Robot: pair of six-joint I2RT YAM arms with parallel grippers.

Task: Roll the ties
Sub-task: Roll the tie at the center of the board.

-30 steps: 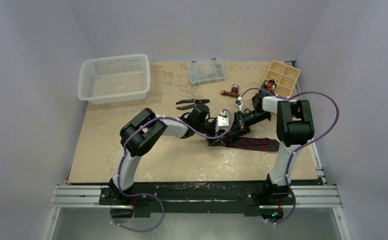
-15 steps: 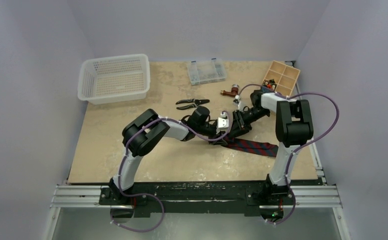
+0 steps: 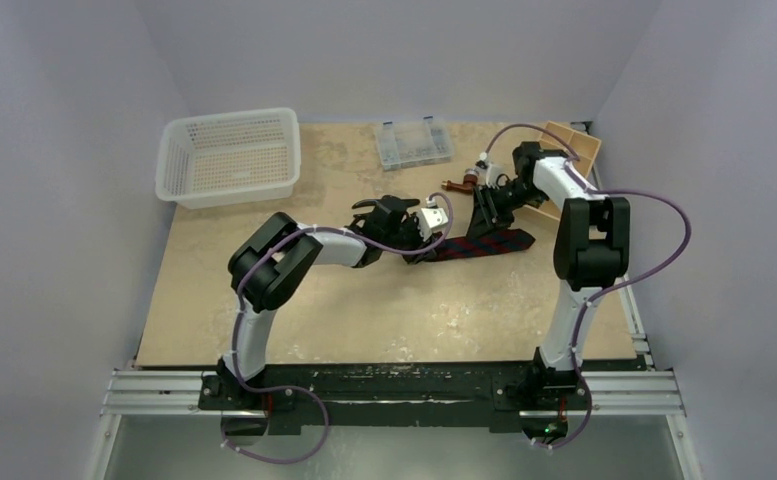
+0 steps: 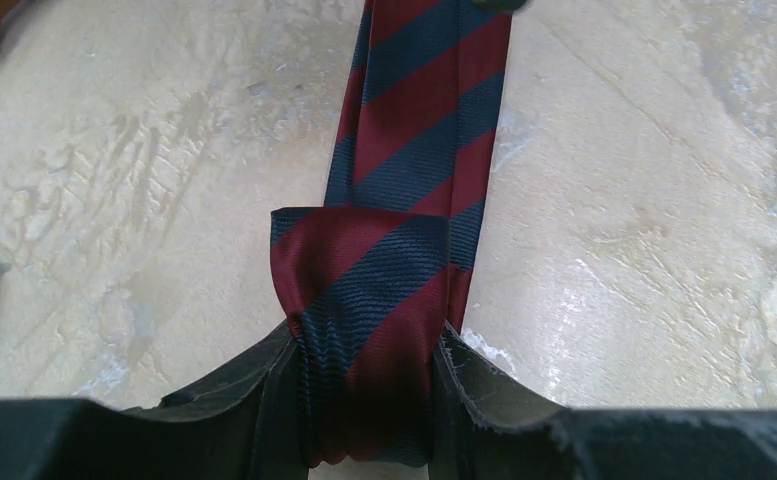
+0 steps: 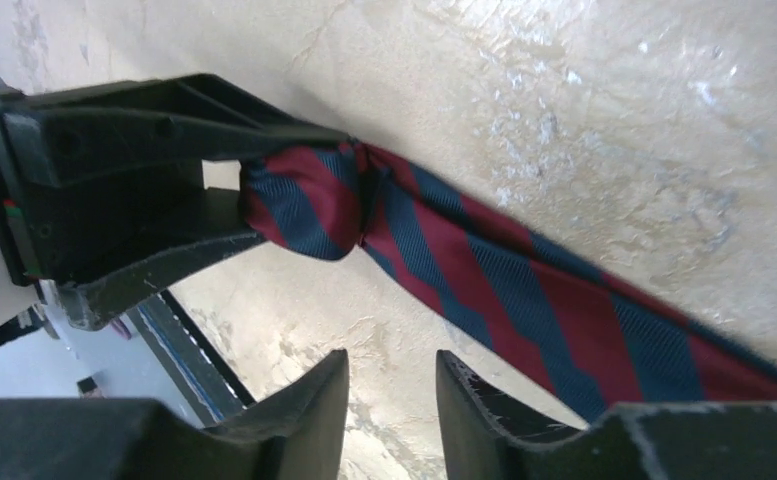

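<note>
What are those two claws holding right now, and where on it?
The left gripper pinches the striped tie at its folded-over end. The right gripper holds nothing; its fingers are apart.

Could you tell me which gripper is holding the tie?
The left gripper: it pinches the rolled end of the tie, while the right gripper is open and empty beside it.

bright, soft, even light from above in the top view, with only faint shadows on the tabletop (image 3: 364, 310) and a cool violet cast over the walls (image 3: 64, 80). pale sheen and patches of glare on the tabletop in both wrist views. crisp on the weave of the tie (image 4: 404, 150), nearly featureless black on the near fingers (image 5: 264, 430) along the bottom edge.
</note>
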